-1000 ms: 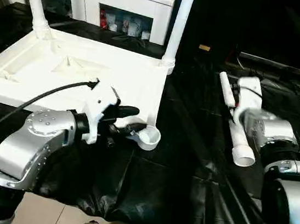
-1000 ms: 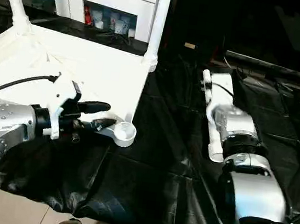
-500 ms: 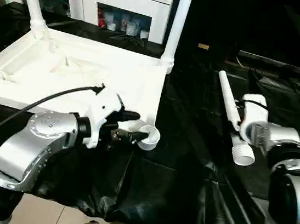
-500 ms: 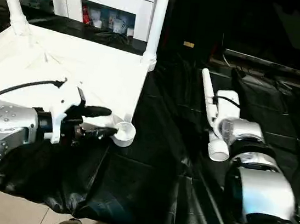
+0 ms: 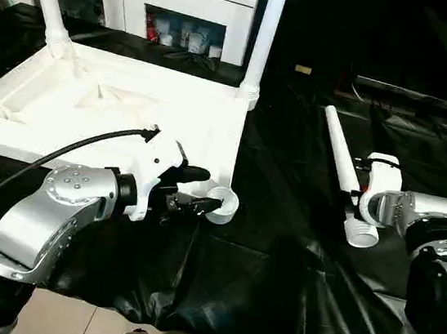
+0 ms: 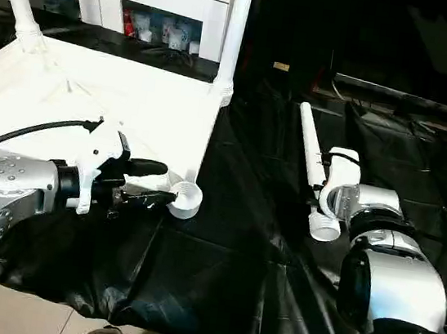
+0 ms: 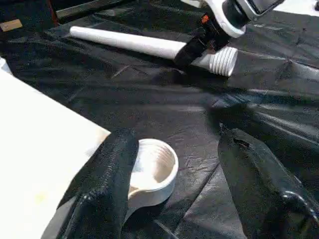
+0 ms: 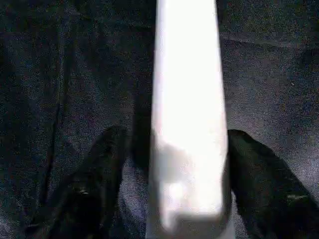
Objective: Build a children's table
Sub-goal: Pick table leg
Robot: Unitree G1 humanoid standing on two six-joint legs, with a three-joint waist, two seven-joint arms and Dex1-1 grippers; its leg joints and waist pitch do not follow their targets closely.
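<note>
The top (image 5: 124, 109) lies upside down with two legs up; the open left gripper (image 5: 204, 189) straddles its empty corner socket (image 5: 222, 206) to steady it, while the open right gripper (image 8: 172, 164) brackets the loose leg (image 5: 343, 166) for pickup

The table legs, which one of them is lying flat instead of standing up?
The leg on the black cover, between the right pincer's fingers. The two other legs stand upright in the tabletop's far corner sockets.
</note>
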